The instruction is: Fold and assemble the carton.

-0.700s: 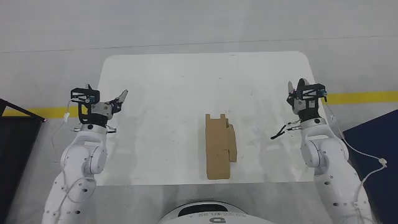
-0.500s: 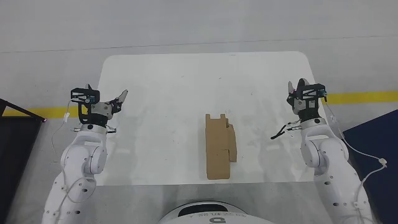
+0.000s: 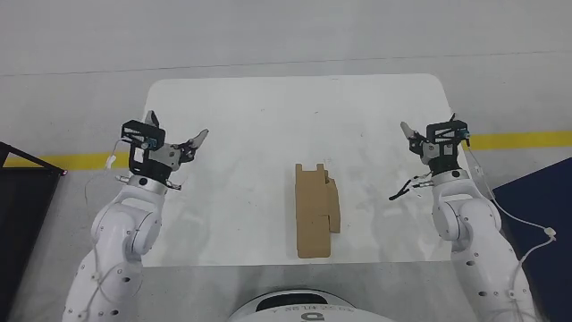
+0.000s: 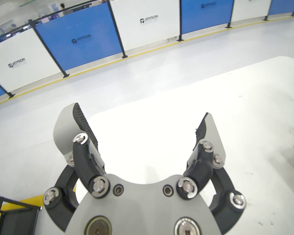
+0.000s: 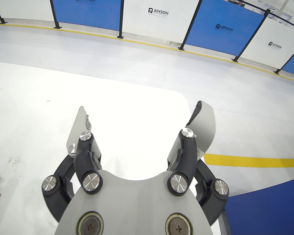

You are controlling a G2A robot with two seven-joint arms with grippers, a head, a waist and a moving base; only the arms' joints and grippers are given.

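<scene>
Carton (image 3: 315, 212) lies flat and unfolded on the white table (image 3: 268, 107), brown panels layered, notched flap ends pointing away from the robot. Nothing touches it. Left gripper (image 3: 176, 131) hangs well to the carton's left, fingers spread wide, empty. Right gripper (image 3: 429, 126) hangs well to the carton's right, likewise parted and empty. Both sit a little beyond the carton's far end, turned partly inward toward it. Judgement: the arms flank the carton so each can take one side — a flat blank likely needs one gripper to pin it and the other to lift a panel. Task looks unstarted — first hold not yet made.
</scene>
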